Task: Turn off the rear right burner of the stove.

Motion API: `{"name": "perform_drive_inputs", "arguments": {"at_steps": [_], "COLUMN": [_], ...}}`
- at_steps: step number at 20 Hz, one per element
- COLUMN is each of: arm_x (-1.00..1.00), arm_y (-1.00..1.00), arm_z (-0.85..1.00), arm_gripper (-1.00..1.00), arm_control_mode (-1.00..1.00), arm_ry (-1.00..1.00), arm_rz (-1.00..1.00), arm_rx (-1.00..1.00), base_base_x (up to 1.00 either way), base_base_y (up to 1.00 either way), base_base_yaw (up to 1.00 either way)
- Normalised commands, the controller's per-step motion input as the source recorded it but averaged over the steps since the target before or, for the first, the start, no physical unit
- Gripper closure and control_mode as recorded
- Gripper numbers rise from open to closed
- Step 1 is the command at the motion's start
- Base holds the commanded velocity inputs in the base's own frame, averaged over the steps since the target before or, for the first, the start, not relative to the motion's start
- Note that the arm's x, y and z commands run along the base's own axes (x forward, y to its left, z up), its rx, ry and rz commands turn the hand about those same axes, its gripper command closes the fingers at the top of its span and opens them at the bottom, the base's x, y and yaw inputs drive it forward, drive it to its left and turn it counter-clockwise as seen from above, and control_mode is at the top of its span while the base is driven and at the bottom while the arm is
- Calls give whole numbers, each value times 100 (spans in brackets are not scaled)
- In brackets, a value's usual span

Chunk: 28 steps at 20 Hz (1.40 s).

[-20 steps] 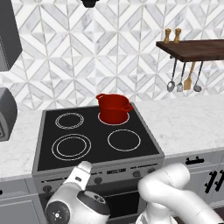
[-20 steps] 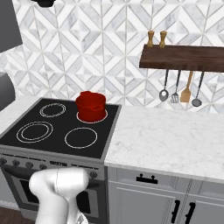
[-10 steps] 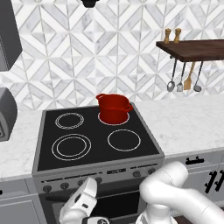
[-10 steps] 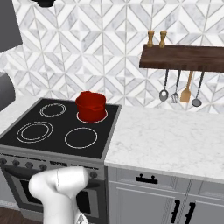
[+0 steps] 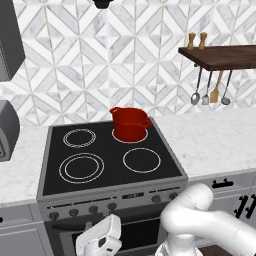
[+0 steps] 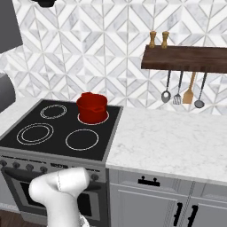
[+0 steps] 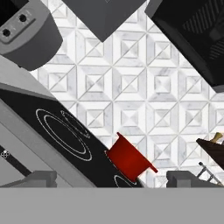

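The grey steel stove [image 5: 112, 192] with its black glass top is taken as the landmark. The rear right burner [image 6: 93, 119], a thin white ring, lies at the back right of that top, under the red pot [image 5: 130, 123]. The two-finger gripper [image 7: 111, 178] is held low before the stove front, its fingers [image 7: 37, 178] spread wide and empty. The small dark knobs [image 5: 93, 209] sit close together along the stove front, so the wrong knob could be turned, or a spread finger could nudge a neighbouring one.

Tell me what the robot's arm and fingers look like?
The arm is smooth, glossy white and made of fat rounded tubes, like bent pipes. Its hand is a chunky white block with a dark patch on the side. The fingertips are small, grey and blocky. No cables or markings show.
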Motion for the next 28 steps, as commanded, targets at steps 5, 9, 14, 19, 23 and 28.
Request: {"name": "perform_drive_inputs", "arguments": {"at_steps": [5, 9, 14, 19, 23, 28], "arm_x": [9, 0, 18, 28, 5, 1], "arm_y": [-29, -31, -16, 0, 0, 0], "arm_z": [-10, -10, -9, -8, -33, -39], "arm_gripper": [-100, -100, -100, -100, -100, -100], "arm_control_mode": [-100, -100, -100, -100, -100, -100], "arm_ry": [-7, -1, 0, 0, 0, 0], "arm_rz": [7, 4, 1, 0, 0, 0], "arm_rx": [0, 1, 3, 5, 7, 9], "base_base_x": [0, 0, 0, 0, 0, 0], "base_base_y": [0, 0, 0, 0, 0, 0], "base_base_yaw": [0, 0, 0, 0, 0, 0]}}
